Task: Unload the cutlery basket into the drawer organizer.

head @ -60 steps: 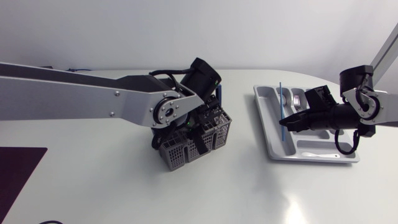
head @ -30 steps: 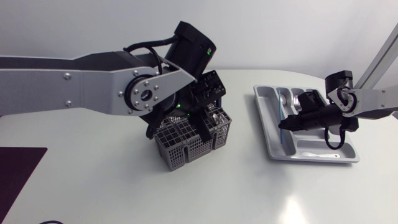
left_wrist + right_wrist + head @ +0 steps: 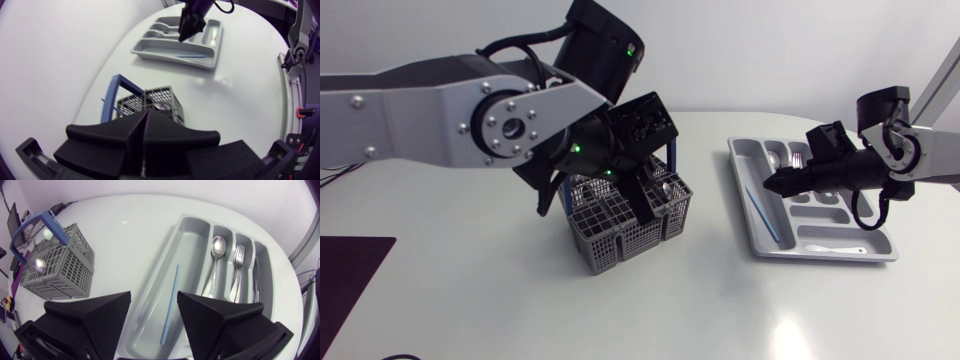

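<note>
The main risk lies with the left claw (image 3: 145, 120): its fingers are pressed together on nothing, and it hangs above the cutlery basket (image 3: 620, 235) at the frame's centre. Going down like that it could jab the spoon (image 3: 161, 106) or snag the blue handle (image 3: 111, 89) and tip the basket. The basket is grey mesh with one shiny spoon bowl showing. At right, the right claw (image 3: 154, 297) gapes wide and empty over the drawer organizer (image 3: 192, 245) — a blue straw (image 3: 170, 305) lies in its long compartment.

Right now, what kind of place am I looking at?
Probably a robotics lab staging a kitchen chore. A left arm and a right arm work over a plain white table, which carries a cutlery basket and an organizer holding a spoon and a fork.
</note>
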